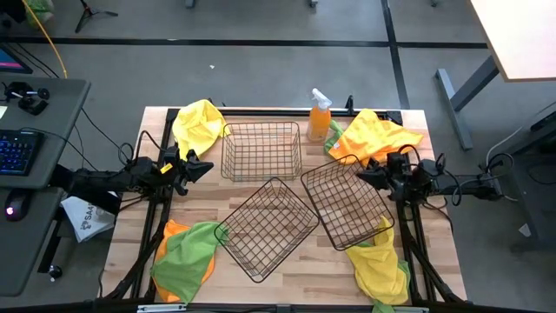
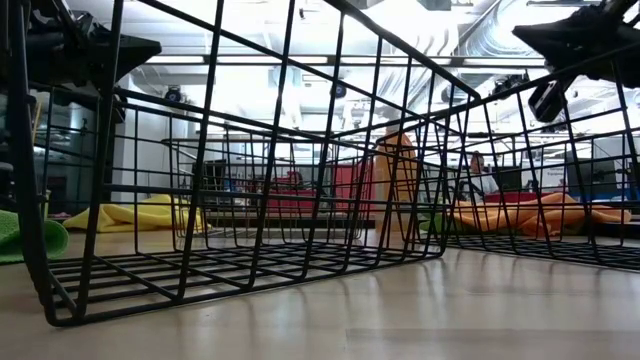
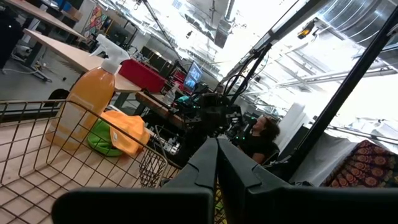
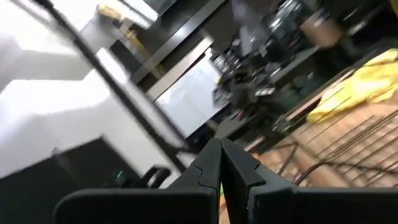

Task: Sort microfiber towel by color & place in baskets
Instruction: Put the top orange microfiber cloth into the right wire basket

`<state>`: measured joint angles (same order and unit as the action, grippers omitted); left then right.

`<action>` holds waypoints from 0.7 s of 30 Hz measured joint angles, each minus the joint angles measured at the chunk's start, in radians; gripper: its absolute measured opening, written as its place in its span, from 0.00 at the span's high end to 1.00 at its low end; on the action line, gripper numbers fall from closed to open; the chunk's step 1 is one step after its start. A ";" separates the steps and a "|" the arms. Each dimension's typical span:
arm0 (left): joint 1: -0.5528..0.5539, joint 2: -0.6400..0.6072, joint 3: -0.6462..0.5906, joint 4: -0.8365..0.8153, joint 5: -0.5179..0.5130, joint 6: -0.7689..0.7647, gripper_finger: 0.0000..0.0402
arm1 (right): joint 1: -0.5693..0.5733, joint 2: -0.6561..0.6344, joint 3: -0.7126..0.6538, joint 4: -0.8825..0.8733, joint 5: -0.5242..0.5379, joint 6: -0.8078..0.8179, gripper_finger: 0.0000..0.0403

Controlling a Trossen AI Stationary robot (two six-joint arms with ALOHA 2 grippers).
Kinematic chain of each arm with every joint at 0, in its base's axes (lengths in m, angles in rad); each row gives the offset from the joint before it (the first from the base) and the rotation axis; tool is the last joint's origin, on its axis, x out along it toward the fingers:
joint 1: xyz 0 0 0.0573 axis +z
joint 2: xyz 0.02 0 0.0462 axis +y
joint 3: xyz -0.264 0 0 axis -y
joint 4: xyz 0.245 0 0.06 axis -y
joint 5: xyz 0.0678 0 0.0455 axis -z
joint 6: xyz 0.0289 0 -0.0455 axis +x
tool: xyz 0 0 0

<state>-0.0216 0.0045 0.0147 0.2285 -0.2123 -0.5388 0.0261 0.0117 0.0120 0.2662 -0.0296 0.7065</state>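
Note:
Three dark wire baskets stand on the wooden table: one at the far middle (image 1: 261, 149), one turned cornerwise at the near middle (image 1: 265, 228), one at the right (image 1: 346, 205). Towels lie in heaps: yellow at far left (image 1: 198, 124), orange and yellow at far right (image 1: 373, 135), orange and green at near left (image 1: 184, 256), yellow at near right (image 1: 382, 265). My left gripper (image 1: 207, 165) (image 3: 217, 149) hovers shut, left of the far basket. My right gripper (image 1: 360, 171) (image 4: 221, 149) hovers shut over the right basket's far-right corner. Neither holds anything.
An orange spray bottle (image 1: 320, 115) stands at the far edge between the far basket and the far-right heap, with a small green towel (image 1: 333, 141) at its foot. A desk with a keyboard (image 1: 19, 149) is left of the table. Bare wood shows between the baskets and the near edge.

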 joint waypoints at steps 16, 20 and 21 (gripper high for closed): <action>0.000 0.000 0.000 0.000 0.000 0.000 1.00 | -0.043 0.048 0.007 0.077 0.597 -0.080 1.00; 0.000 0.000 0.000 0.000 0.000 0.000 1.00 | -0.114 0.155 0.189 -0.254 0.642 0.044 0.96; 0.000 0.000 0.000 0.000 0.000 0.000 1.00 | -0.137 0.204 0.252 -0.389 0.665 0.069 0.94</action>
<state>-0.0212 0.0044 0.0147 0.2283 -0.2123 -0.5388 -0.1112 0.2154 0.2644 -0.1228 0.6352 0.7758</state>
